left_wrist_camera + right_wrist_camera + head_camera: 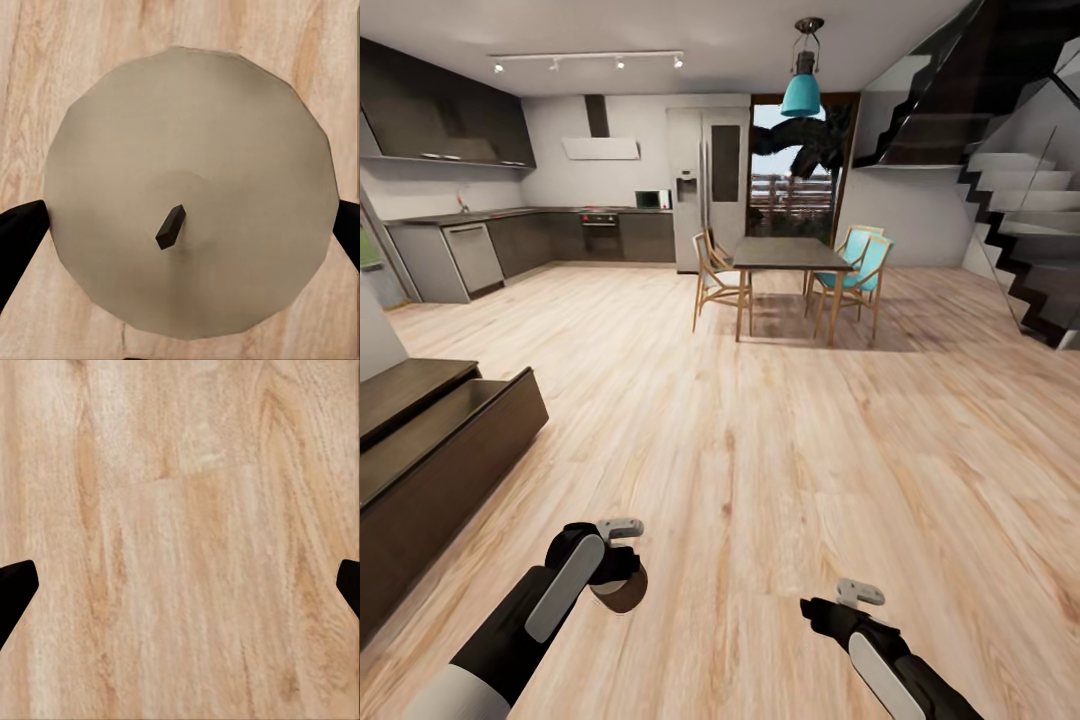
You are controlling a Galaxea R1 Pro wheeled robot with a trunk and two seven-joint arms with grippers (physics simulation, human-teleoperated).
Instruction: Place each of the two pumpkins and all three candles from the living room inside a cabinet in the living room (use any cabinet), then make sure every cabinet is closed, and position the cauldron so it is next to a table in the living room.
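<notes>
Left gripper (622,588) held a candle (187,195) clamped between its fingers (19,232); in the left wrist view the black pads pressed both sides of the grey-tan cylinder, its dark wick (170,227) facing the camera, pale wood floor (45,45) behind. In the head view the candle (622,594) appeared as a dark stub under the left wrist, at about 7 o'clock in the picture, carried above the floor.

Right gripper (815,607) was at about 5 o'clock, over bare floor (780,440). In the right wrist view its fingertips (15,589) stood wide apart at the picture edges with nothing but floorboards (180,555) between them: open, empty.

Cabinet (430,450): long low dark brown unit at 9 o'clock, along the left edge, just beyond the left arm. Its top was one level; the lower part in front was a drawer pulled open, its hollow inside showing.

Beyond, at 12 o'clock: dark dining table (790,253) with wooden chair (715,275) and teal chairs (865,265), teal lamp (801,90) above. Fridge (707,185) behind. Kitchen counter (510,240) at 10 o'clock. Stairs (1020,220) at 2 o'clock.
</notes>
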